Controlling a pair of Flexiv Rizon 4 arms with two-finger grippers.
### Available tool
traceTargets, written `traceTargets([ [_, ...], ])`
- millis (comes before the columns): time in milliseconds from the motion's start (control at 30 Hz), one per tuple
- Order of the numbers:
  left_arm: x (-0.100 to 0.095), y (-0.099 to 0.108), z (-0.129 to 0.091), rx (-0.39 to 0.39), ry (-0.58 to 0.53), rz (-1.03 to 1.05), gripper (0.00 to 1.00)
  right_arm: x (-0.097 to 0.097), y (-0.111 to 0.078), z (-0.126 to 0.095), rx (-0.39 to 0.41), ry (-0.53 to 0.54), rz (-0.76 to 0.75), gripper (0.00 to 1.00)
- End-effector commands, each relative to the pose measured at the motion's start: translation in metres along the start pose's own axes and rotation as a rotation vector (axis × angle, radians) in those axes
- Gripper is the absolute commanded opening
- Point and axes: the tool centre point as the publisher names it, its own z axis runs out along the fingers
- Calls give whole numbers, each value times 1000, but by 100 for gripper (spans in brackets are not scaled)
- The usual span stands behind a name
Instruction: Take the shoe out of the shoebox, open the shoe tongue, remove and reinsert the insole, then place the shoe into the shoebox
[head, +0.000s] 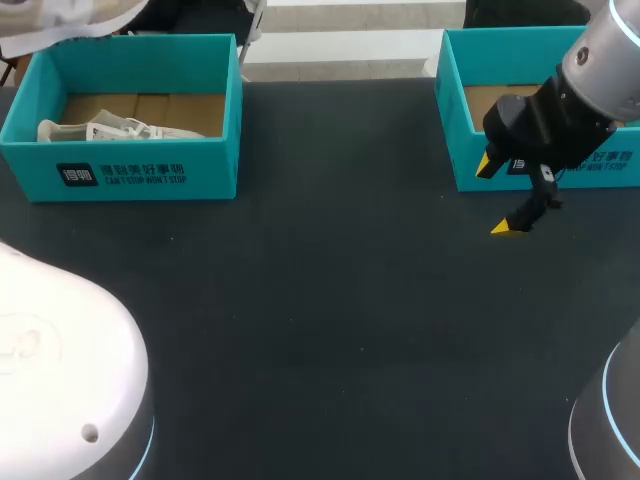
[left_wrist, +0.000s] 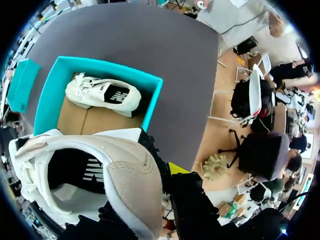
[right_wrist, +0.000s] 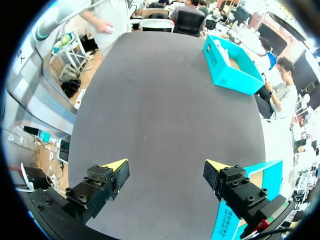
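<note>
We hold one white shoe (left_wrist: 100, 170) over the left shoebox (left_wrist: 47, 95), and our right gripper (right_wrist: 166, 167) is open.
Our left gripper (left_wrist: 176, 169) grips the lifted shoe; only one yellow tip shows, against its side. A second white shoe (left_wrist: 105, 95) lies inside the shoebox below. The right gripper's fingers stand wide apart above the dark table (head: 320, 300), just in front of the right shoebox (head: 452, 110).

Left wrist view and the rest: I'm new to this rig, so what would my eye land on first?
A white shoe looms close in the left wrist view, lifted above the teal box, where a second shoe lies. In the head view the right claw hangs open, yellow-tipped, before the other box.
</note>
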Motion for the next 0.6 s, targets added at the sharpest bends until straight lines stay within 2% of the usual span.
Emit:
traceTargets([
  [33,1,-11,0,-48,6,55,0,-1,0,1,1,1,0,100],
  [467,1,-11,0,-48,6,55,0,-1,0,1,1,1,0,100],
  [600,-13,-22,2,-96,-1,131,0,-1,0,1,1,1,0,100],
])
